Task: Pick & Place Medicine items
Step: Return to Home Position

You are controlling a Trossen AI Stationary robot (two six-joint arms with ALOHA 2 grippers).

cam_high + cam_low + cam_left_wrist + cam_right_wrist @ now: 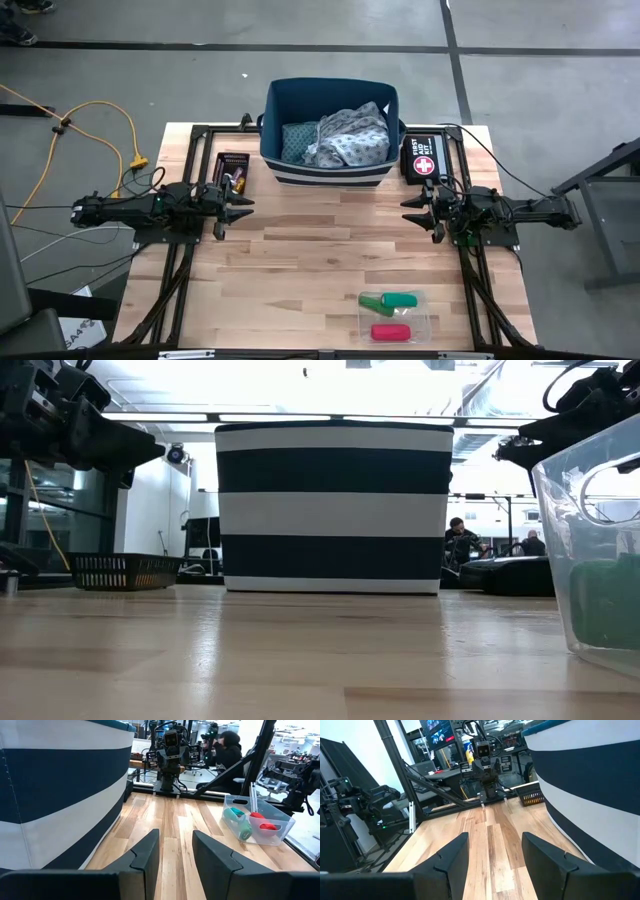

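Observation:
The medicine items lie in a clear plastic tray (396, 316) near the table's front right: two green tubes (388, 300) and a red-pink tube (390, 332), also seen in the left wrist view as green tubes (239, 820) and a red tube (264, 823). My left gripper (247, 206) waits at the table's left side, pointing level toward the right, open and holding nothing (176, 851). My right gripper (407, 210) waits at the right side, pointing level toward the left, open and holding nothing (494, 855).
A navy-and-white striped bin (328, 133) holding patterned cloths stands at the far middle. A black first aid pouch (422, 160) lies to its right, a small dark basket (231, 170) to its left. Bare wood lies between the grippers (330, 240).

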